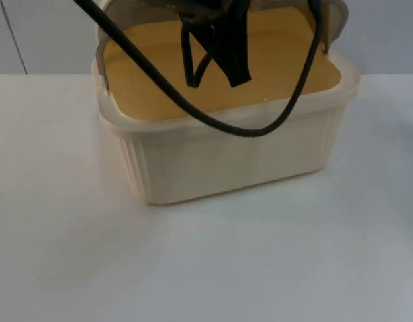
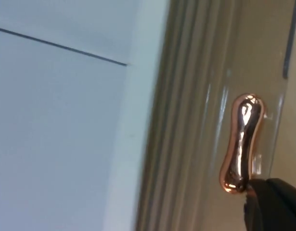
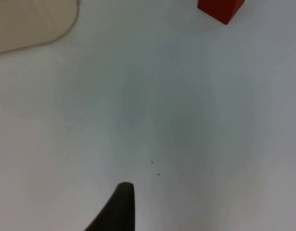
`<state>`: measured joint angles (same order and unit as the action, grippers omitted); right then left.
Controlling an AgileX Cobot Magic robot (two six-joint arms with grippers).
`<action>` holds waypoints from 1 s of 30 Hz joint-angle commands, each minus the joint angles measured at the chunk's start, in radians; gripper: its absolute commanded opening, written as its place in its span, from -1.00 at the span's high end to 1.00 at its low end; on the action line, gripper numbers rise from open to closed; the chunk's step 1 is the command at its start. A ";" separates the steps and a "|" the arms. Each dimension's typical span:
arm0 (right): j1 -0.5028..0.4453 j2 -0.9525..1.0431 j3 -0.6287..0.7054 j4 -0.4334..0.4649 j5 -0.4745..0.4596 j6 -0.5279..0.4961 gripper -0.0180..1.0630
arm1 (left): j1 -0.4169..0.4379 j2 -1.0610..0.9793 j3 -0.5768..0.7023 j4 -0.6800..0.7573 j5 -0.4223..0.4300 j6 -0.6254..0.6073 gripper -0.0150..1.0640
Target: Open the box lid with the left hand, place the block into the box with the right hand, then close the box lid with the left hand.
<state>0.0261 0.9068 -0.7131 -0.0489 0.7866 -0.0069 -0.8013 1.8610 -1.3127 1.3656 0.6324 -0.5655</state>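
A cream plastic box [image 1: 226, 161] with a yellow inside stands at the middle of the table. Its translucent grey lid [image 1: 335, 23] is tilted up at the back, leaving the box open. My left gripper [image 1: 227, 50] hangs over the open box, just in front of the raised lid. In the left wrist view the lid's copper-coloured handle [image 2: 241, 142] is close by, and the left gripper [image 2: 273, 204] touches its end. The red block [image 3: 220, 8] lies on the table, apart from the box corner [image 3: 32, 21]. My right gripper [image 3: 120, 207] hovers low over bare table, short of the block.
The white table top [image 1: 206, 268] runs wide in front of the box and to both sides. The grey partition wall [image 1: 38, 33] rises right behind the box.
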 commanded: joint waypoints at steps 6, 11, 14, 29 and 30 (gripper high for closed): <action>-0.004 -0.004 0.001 0.002 -0.013 0.000 -0.98 | 0.023 -0.020 -0.001 0.013 0.022 -0.025 0.98; -0.004 -0.004 0.001 0.002 -0.013 0.000 -0.98 | 0.023 -0.020 -0.001 0.042 0.013 -0.031 0.98; -0.004 -0.004 0.001 0.002 -0.013 0.000 -0.98 | 0.023 -0.020 -0.001 0.070 0.013 -0.061 0.98; -0.004 -0.004 0.001 0.002 -0.013 0.000 -0.98 | 0.023 -0.020 -0.001 0.197 0.015 -0.156 0.98; -0.004 -0.004 0.001 0.002 -0.013 0.000 -0.98 | 0.023 -0.020 -0.001 0.197 0.015 -0.156 0.98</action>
<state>0.0261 0.9068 -0.7131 -0.0489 0.7866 -0.0069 -0.7827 1.8545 -1.3127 1.5487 0.6386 -0.6992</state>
